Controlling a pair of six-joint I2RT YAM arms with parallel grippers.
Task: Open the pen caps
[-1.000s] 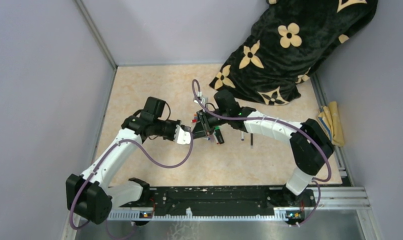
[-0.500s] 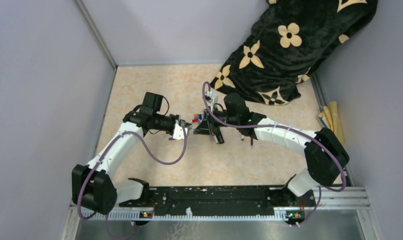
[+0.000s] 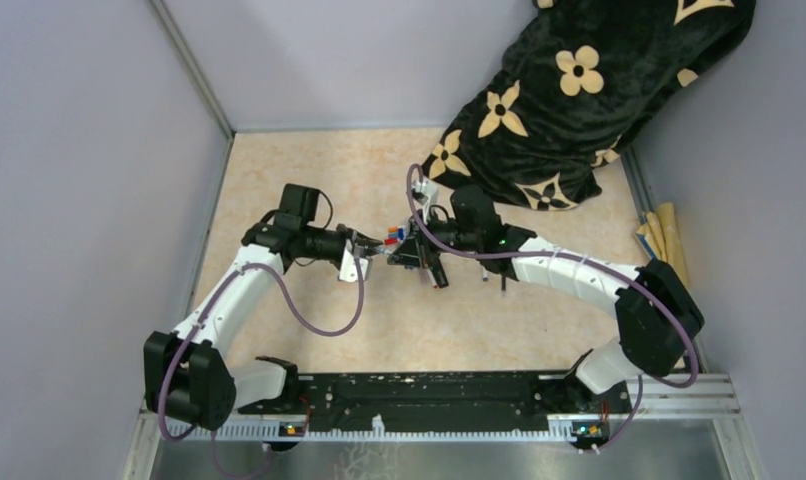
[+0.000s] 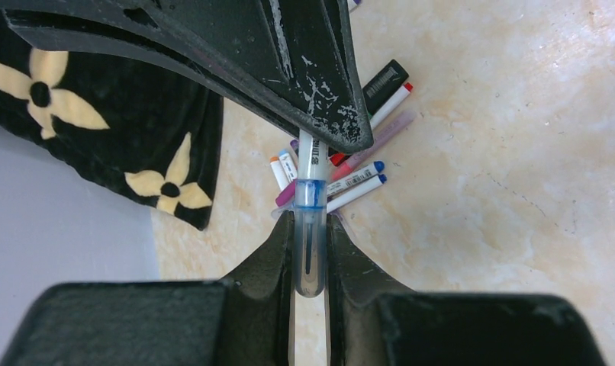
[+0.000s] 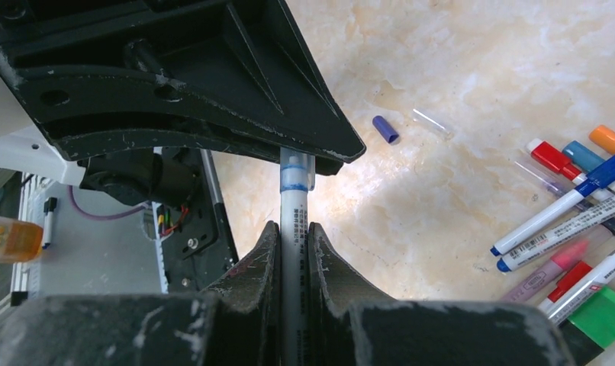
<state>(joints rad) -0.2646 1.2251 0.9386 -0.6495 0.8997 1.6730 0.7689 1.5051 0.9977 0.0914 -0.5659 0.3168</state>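
Observation:
One pen (image 5: 294,210) with a white barrel is held level between the two grippers above the table. My right gripper (image 5: 293,245) is shut on its barrel. My left gripper (image 4: 310,252) is shut on its clear pen cap (image 4: 310,236), which has a blue band and still sits on the pen. In the top view the left gripper (image 3: 364,252) and right gripper (image 3: 404,255) meet nose to nose. Several more pens (image 5: 571,221) lie heaped on the table beneath. A loose blue cap (image 5: 385,129) and a clear cap (image 5: 433,123) lie apart from the heap.
A black cloth with cream flowers (image 3: 579,90) fills the back right corner. A folded yellow cloth (image 3: 664,245) lies at the right edge. A dark pen (image 3: 503,280) lies by the right forearm. Grey walls close in the left and back.
Both grippers, joined on the pen, have shifted slightly toward the back of the table, and both arms have stretched out. In the last half second almost nothing has moved.

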